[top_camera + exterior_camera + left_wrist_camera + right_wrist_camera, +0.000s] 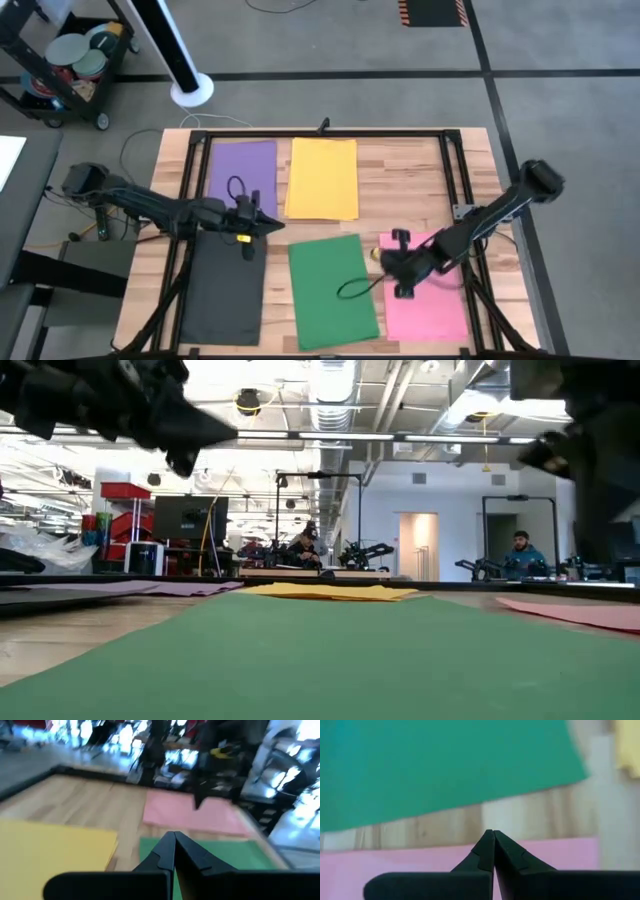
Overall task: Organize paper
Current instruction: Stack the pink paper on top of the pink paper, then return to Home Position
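Five sheets lie flat and apart on the wooden table: purple paper (240,175) and yellow paper (322,178) on the far side, black paper (222,290), green paper (333,295) and pink paper (428,305) on the near side. My left gripper (278,227) is shut and hovers between the black, yellow and green sheets; its wrist view shows the shut tips (173,836) above the green paper (225,854). My right gripper (378,257) is shut and hangs over the gap between green and pink, with its tips (493,833) above the pink paper's edge (420,857).
A black metal frame (455,170) runs round the tabletop. Cable loops hang from the arms over the purple sheet (237,187) and the green sheet (350,288). Bare wood (405,185) shows right of the yellow sheet. A cart (70,70) stands on the floor beyond the table.
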`<control>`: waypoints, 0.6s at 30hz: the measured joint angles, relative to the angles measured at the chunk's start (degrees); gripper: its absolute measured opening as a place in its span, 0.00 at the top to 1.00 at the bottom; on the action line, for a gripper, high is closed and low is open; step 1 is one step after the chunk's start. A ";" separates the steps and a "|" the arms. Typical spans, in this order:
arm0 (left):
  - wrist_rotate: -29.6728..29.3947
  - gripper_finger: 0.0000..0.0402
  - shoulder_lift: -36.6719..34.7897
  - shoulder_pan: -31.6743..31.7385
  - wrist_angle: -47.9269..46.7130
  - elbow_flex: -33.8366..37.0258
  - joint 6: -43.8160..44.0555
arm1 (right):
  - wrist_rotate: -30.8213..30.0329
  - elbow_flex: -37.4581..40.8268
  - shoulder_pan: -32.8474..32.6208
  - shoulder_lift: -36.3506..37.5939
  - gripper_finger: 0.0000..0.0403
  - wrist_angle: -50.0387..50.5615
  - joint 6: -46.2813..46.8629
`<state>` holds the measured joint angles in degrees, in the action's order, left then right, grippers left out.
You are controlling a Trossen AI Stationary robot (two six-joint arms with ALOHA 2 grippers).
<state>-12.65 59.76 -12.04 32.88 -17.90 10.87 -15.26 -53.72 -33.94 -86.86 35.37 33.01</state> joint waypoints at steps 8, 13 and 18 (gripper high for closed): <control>8.84 1.00 -17.18 7.29 -4.44 5.32 -2.05 | 2.71 21.73 12.64 25.59 1.00 -22.81 -12.54; 8.26 1.00 -30.48 11.67 -14.01 9.80 0.55 | 12.48 29.30 26.89 40.58 1.00 -28.06 -20.92; 7.44 1.00 -45.50 16.07 -30.64 10.13 1.55 | 21.98 32.43 39.32 54.57 1.00 -28.05 -25.68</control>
<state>-5.21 14.26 4.03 2.24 -7.77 12.42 6.72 -21.29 5.38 -32.28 7.32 7.33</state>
